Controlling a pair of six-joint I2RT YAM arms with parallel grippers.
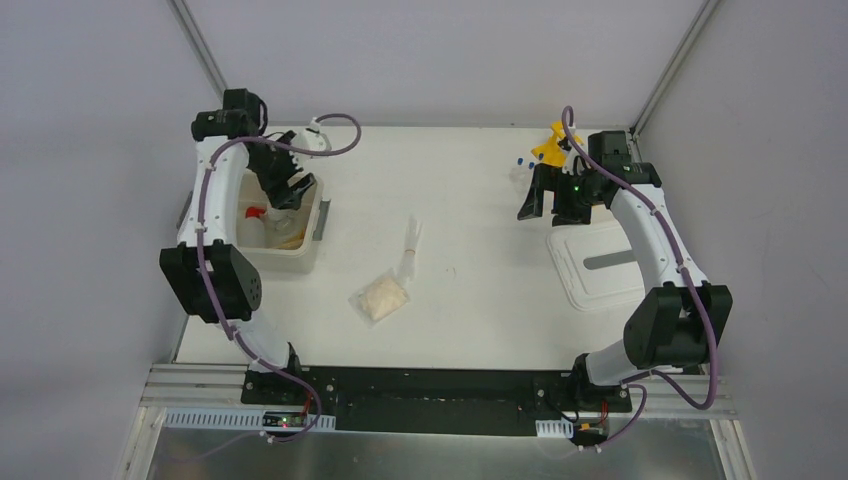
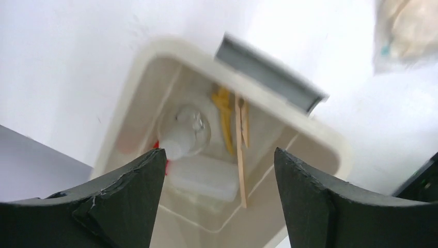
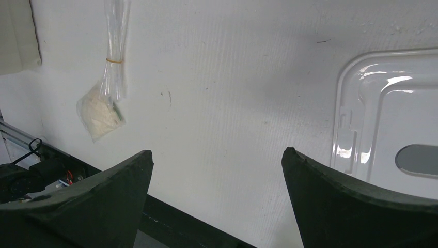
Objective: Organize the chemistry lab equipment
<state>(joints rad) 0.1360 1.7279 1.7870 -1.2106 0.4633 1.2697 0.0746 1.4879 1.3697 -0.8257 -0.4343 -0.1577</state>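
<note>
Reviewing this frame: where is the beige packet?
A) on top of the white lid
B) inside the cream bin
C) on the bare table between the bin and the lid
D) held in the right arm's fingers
C: the beige plastic packet lies on the white table, apart from both the cream plastic bin and the flat white plastic lid.

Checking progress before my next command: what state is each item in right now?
Bin: uncovered.
Lid: off, flat on table.
Squeeze bottle: lying in bin.
Wooden sticks: in bin.
Packet: tied shut, on table.
Left end effector: open, empty, over bin.
Right end effector: open, empty.
</note>
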